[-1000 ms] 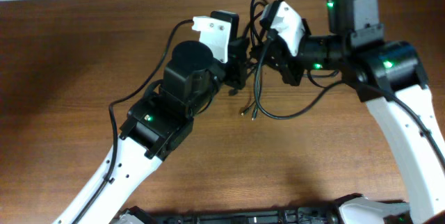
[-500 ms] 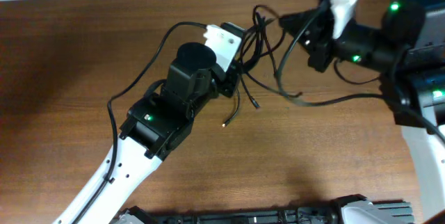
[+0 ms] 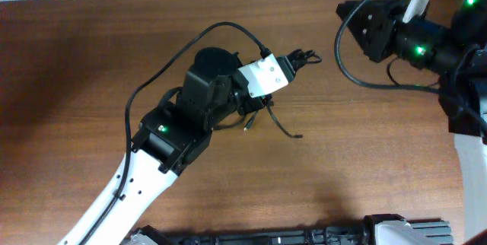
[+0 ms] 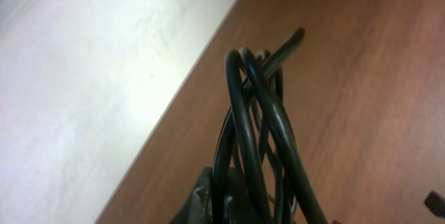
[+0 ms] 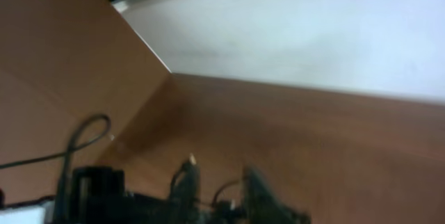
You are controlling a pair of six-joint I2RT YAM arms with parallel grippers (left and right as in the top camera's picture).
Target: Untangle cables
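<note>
Cables (image 3: 304, 55) bunched in one claw

They were over the middle of the table (image 3: 91, 62), a knot of loops poking out of the left gripper (image 3: 291, 59), which was clamped shut on them, loose ends (image 3: 283, 127) dangling above the wood. Thin, floppy, light stuff, probably slick, so I'd have grabbed a free end near a plug (image 3: 247, 128), not the knot. The right gripper (image 5: 219, 182) hung well apart; it was slightly open and not holding anything.

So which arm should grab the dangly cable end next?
Probably the right. The left pincer is shut on the cables, busy holding the bundle. The right pincer is far off to the side, clear of the tangle, so it could reach in and pull.
</note>
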